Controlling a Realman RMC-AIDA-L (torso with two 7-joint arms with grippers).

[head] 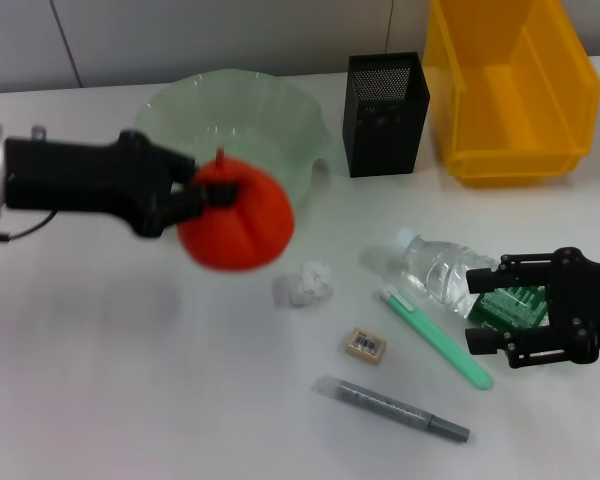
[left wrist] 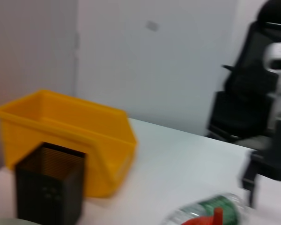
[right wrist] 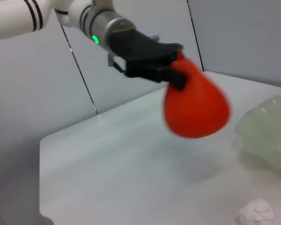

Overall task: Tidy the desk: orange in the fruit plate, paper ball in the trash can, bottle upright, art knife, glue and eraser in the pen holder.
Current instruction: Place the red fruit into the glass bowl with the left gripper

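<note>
We see the left gripper (head: 208,190) pinching the orange (head: 236,222) by its stem, lifted clear of the table beside the green fruit plate (head: 300,125). The right gripper (head: 500,310) hangs spread around the lying bottle (head: 450,275).

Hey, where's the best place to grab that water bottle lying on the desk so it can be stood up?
Probably the clear body of the bottle, between cap and green label, coming from above with fingers spanning its width. It lies on its side, cap toward the fruit plate, and the right gripper already hovers over the label end. The green art knife lies close alongside, so stay clear of it.
</note>
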